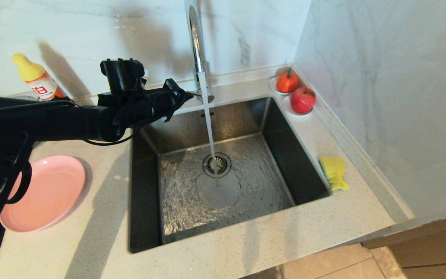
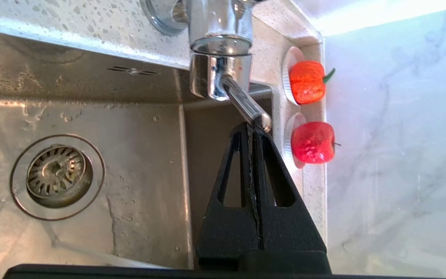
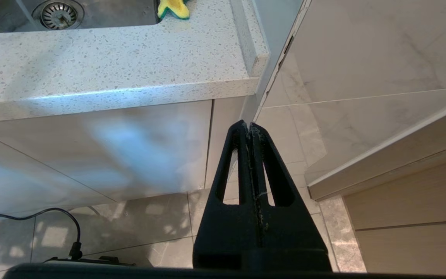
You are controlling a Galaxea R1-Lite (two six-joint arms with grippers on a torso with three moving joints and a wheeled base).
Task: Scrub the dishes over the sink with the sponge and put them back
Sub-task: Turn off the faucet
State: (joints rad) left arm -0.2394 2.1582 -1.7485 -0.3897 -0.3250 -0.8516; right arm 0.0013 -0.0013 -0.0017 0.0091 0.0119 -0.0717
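Left of sink (image 1: 145, 217): pink plate (image 1: 48, 190) on counter. Right of sink: sponge (image 1: 334, 172) at rim. Behind sink: left gripper (image 2: 254, 126), fingers pressed together, empty, tips at faucet (image 1: 196, 42) lever. In front of counter, right gripper (image 3: 249, 124) likewise closed, empty.

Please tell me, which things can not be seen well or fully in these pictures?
- Pink plate: head view, its left part hidden by the left arm.
- Blue plate: in no view.
- Bottle: head view, lower part behind the arm.
- Left gripper: fingers shut at the faucet handle; contact unclear.
- Sponge: right wrist view, cut off by the edge.
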